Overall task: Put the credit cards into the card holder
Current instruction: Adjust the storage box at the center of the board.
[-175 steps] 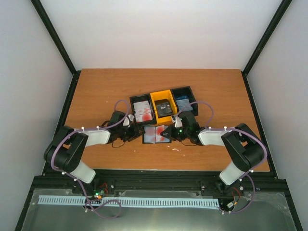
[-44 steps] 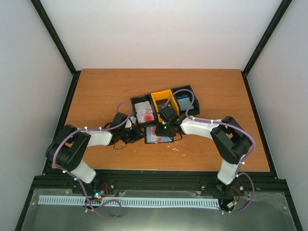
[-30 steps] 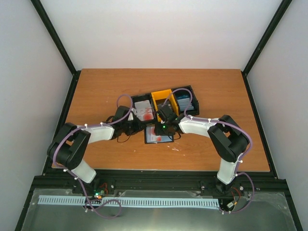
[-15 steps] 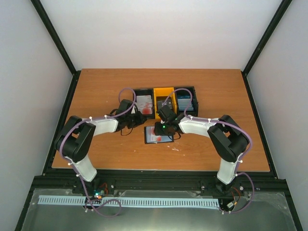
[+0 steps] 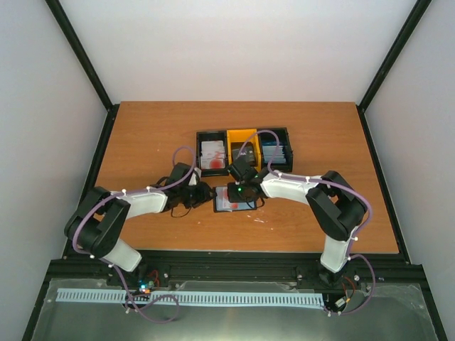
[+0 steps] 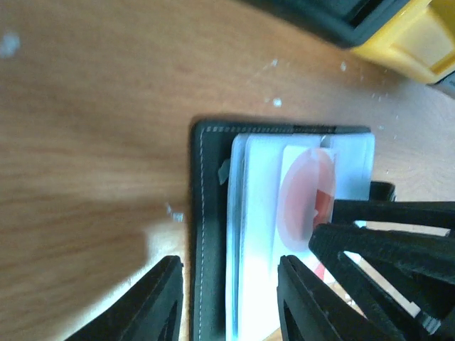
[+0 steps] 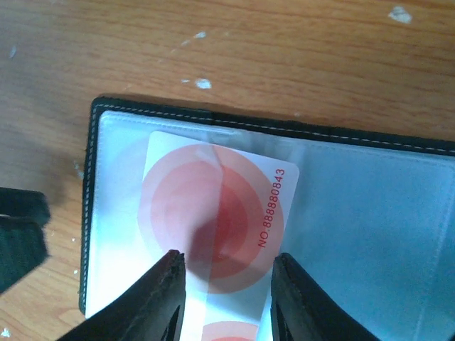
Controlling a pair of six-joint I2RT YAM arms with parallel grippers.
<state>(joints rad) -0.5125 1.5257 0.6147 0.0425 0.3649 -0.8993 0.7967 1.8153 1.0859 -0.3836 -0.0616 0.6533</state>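
Note:
The card holder [image 5: 234, 202] lies open on the table, black edge [image 6: 207, 234] and pale lining [image 7: 370, 227] showing. A white credit card with a red round blotch [image 7: 217, 213] lies on its left half, partly under a clear sleeve; it also shows in the left wrist view [image 6: 307, 188]. My right gripper [image 5: 238, 189] is open just above this card [image 7: 227, 302]. My left gripper [image 5: 205, 192] is open, its fingers astride the holder's left edge [image 6: 229, 302]. More white-and-red cards [image 5: 212, 154] lie in the left black bin.
Three bins stand in a row behind the holder: a black one [image 5: 201, 136], a yellow one [image 5: 242, 133] with dark cards, and a black one [image 5: 286, 135] with blue cards. The right gripper's fingers [image 6: 398, 245] reach into the left wrist view.
My left gripper came back from the left black bin to the holder's left edge. The row of bins has been turned straight and sits farther back. My right gripper stayed over the holder.

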